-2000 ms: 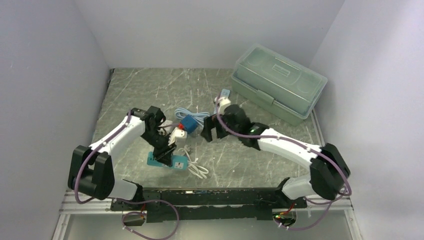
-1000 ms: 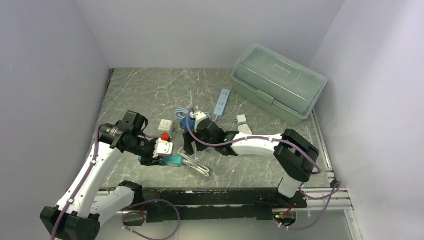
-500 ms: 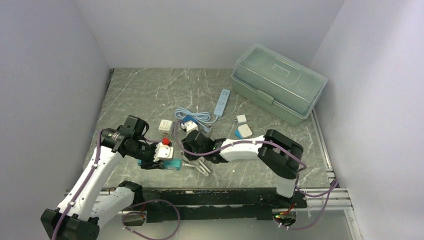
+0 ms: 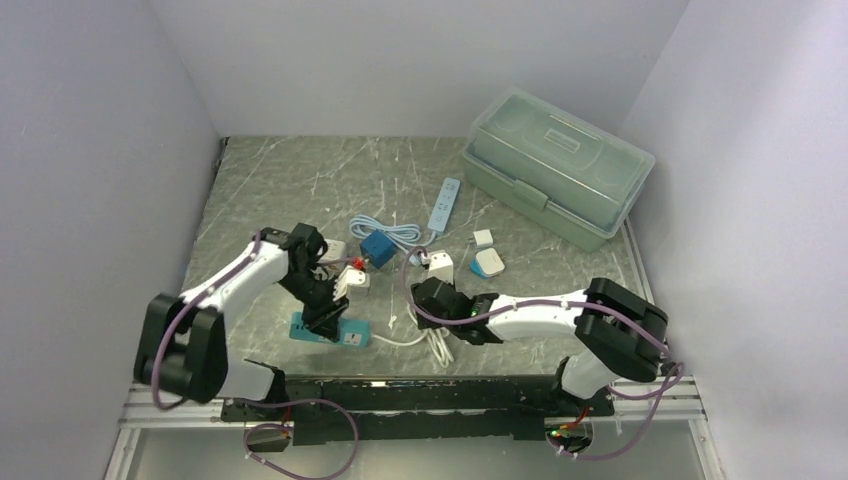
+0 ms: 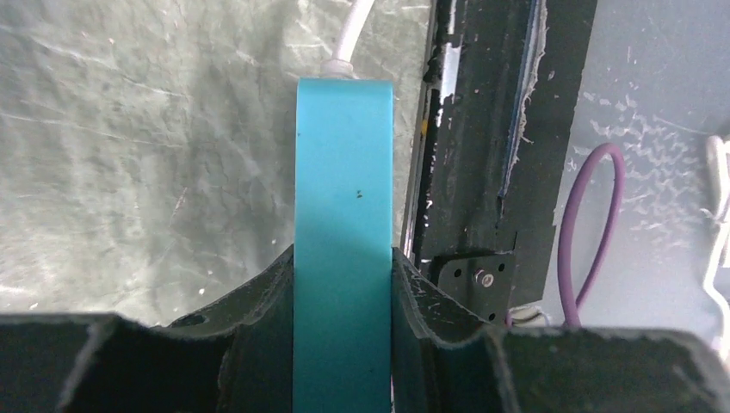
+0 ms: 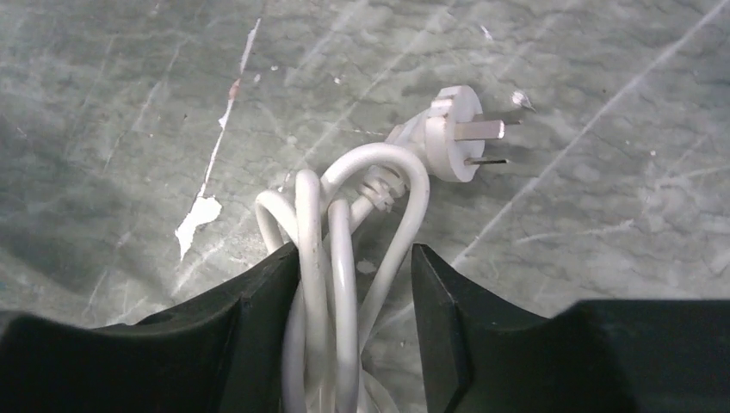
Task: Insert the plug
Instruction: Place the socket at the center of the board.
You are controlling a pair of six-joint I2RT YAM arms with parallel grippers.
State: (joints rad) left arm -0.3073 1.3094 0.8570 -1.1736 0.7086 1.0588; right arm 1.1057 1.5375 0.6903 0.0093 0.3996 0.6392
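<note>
Teal strip [image 5: 343, 155] in L end effector [image 5: 343, 258]; R end effector [image 6: 355, 258] open around cord [image 6: 312, 224].

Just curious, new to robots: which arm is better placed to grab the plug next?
Likely right. The right gripper has the white cord between its fingers, plug just ahead; the left gripper is clamped on the teal power strip.

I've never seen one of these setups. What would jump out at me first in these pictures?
Probably the big pale green lidded box at the far right of the marbled table, the largest thing there. Next, near the front edge: the left tool clamps a bright teal power strip, while a bunched white cable sits between the fingers of the right tool, its plug lying just beyond.
</note>
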